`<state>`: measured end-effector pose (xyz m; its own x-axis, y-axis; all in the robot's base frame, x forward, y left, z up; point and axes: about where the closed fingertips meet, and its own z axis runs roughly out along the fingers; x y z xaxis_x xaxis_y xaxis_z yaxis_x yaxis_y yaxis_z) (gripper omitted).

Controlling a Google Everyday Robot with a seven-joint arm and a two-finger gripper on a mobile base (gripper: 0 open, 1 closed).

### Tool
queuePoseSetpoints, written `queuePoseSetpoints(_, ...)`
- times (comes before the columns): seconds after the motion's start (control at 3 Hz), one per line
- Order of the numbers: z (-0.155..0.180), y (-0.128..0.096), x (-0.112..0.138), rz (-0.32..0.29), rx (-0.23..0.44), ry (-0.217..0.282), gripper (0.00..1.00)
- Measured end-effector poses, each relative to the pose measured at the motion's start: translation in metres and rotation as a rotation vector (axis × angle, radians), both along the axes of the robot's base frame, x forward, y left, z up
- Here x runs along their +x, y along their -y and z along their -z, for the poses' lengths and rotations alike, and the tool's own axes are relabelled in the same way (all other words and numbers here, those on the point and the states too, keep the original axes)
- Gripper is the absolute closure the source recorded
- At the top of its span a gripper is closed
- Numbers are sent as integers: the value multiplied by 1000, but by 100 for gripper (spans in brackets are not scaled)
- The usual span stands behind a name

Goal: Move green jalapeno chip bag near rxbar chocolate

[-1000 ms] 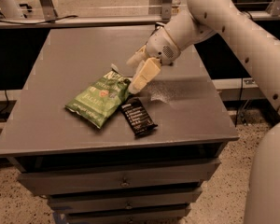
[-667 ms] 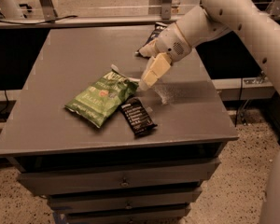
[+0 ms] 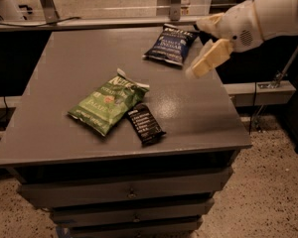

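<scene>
Camera view: bag [image 3: 108, 103] diagonal, tool [image 3: 202, 63] right.

1. Tool [image 3: 207, 62]: in the air above the right rear part of the desk [image 3: 198, 115], touching none of the 3 items.
2. Obstacles, centre: green jalapeno chip bag [image 3: 109, 103], with the rxbar chocolate [image 3: 145, 124] touching its right edge.
3. Obstacle, rear: dark blue chip bag [image 3: 171, 43], just left of the tool.
4. Free room: left rear, right front and front strip of the desk.

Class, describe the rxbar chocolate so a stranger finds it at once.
On the grey table, look toward the front edge, right of the green jalapeno chip bag. The rxbar chocolate lies against it: small, flat, black, unlike the dark blue bag by the gripper, back right.
</scene>
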<state>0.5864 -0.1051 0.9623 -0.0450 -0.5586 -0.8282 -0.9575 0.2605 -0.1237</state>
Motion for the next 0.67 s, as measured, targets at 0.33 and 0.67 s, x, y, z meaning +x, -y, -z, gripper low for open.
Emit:
queuePoseSetpoints(0.33,-1,19,-2,38,1,7,0)
queuePoseSetpoints(0.67,-1,16,-2,33,1,6,0)
